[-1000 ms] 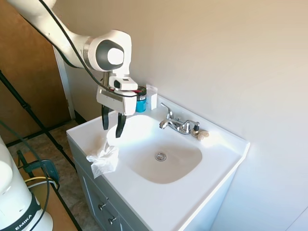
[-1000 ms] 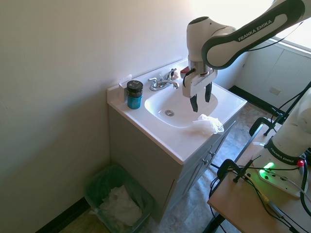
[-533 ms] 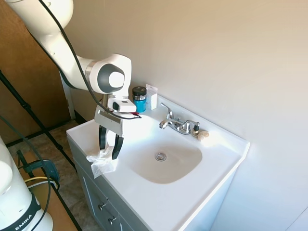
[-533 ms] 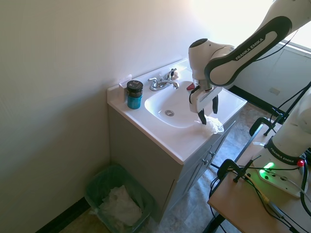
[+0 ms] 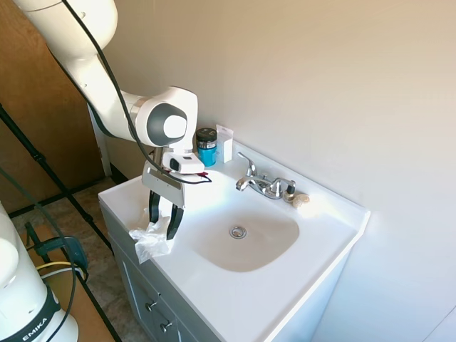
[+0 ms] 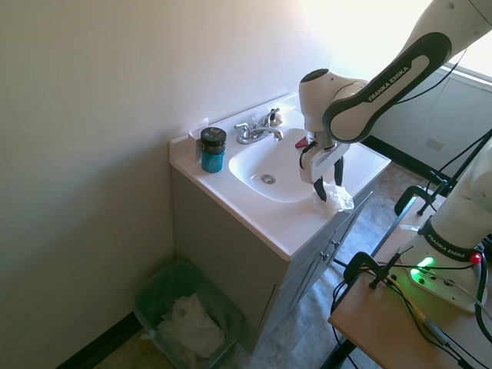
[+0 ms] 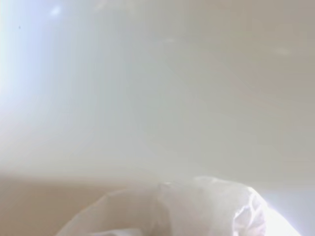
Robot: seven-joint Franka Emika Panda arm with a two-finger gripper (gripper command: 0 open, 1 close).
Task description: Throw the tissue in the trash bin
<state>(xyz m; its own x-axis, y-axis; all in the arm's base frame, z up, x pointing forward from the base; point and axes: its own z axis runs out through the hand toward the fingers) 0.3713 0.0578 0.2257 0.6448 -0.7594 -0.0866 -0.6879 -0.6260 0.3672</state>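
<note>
Crumpled white paper tissue [image 5: 152,239] overhanging the front edge of the white vanity surface [image 5: 235,299]. Black two-finger pincer [image 5: 162,226] spread wide, straddling it. Risk: nudged off, missing green bin [image 6: 187,319] on the floor.

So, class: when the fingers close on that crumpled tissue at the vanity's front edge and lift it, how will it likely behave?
The tissue looks thin and wrinkled, so it will probably crush and flop rather than hold shape. It seems very light, so it should lift easily. Part of it overhangs the vanity edge, so a nudge from the open gripper might drop it.
</note>
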